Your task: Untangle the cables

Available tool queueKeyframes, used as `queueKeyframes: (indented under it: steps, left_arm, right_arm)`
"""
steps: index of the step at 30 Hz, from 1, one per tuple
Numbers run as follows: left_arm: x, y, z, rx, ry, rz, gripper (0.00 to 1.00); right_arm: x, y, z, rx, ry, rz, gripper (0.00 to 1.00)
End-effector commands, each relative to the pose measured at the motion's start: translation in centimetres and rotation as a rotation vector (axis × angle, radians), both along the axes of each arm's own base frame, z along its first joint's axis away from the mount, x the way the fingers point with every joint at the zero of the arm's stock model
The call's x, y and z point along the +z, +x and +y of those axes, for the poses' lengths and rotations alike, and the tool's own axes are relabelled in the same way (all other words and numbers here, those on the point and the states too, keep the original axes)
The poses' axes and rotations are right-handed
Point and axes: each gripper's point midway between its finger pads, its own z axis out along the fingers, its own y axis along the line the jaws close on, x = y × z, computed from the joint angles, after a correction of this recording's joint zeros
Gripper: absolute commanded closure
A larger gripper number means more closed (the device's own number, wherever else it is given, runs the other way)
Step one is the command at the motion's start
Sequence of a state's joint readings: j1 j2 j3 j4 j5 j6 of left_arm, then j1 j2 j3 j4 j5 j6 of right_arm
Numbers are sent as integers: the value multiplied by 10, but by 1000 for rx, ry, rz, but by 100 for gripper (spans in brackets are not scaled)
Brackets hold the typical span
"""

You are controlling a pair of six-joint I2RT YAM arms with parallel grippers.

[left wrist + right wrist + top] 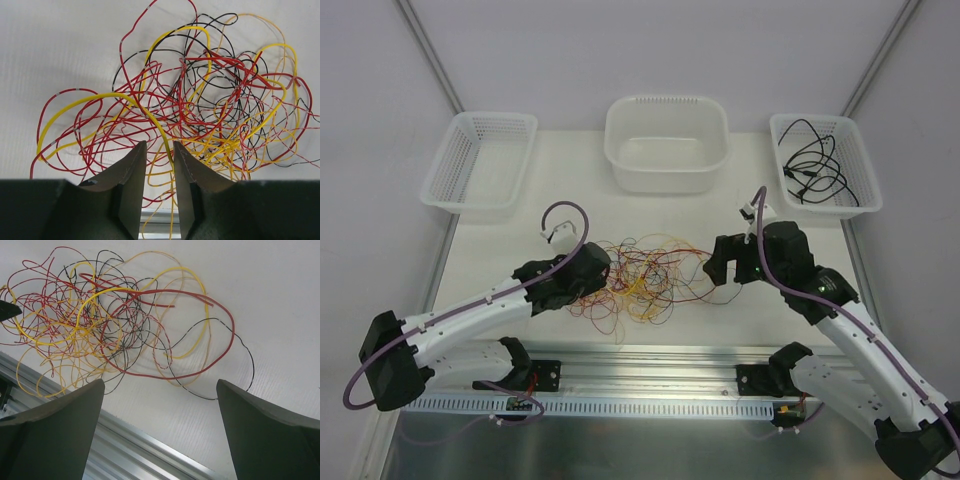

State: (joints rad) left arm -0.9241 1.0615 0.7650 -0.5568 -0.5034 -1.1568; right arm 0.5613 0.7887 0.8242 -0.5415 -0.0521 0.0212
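Note:
A tangle of thin red, yellow and black cables [640,275] lies on the white table between my two grippers. My left gripper [605,272] is at the tangle's left edge. In the left wrist view its jaws [160,147] stand a narrow gap apart, and a yellow cable [100,96] runs down between them close to the right finger. My right gripper [720,270] hovers just right of the tangle. It is wide open and empty [160,385], with a red loop [165,376] and a black strand lying beyond its fingertips. Separate black cables [820,170] lie in the right basket.
Three white containers stand along the back: a mesh basket [440,190] at the left, a tub [665,100] in the middle, and a mesh basket [860,205] at the right. An aluminium rail [650,375] runs along the near table edge.

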Motion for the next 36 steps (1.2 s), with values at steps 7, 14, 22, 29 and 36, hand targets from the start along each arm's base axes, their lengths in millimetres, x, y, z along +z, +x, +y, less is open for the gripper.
queueKeyframes:
  steps: [7, 14, 22, 29, 36]
  left_arm:
    - [11, 5, -13, 1, -8, -24, 98]
    - [27, 2, -22, -72, -24, -48, 100]
    - [76, -5, -38, -288, -54, -125, 100]
    - [131, -14, -43, -414, -119, -235, 100]
    - [213, -15, -33, -485, -149, -433, 100]
  right_arm:
    - [-2, 0, 34, 98, 102, 20, 1]
    - [1, 2, 76, 180, 150, 31, 1]
    - [1, 18, 147, 283, 164, 83, 1]
    - [-54, 23, 208, 372, 136, 252, 7]
    - [-120, 41, 180, 240, -2, 350, 49]
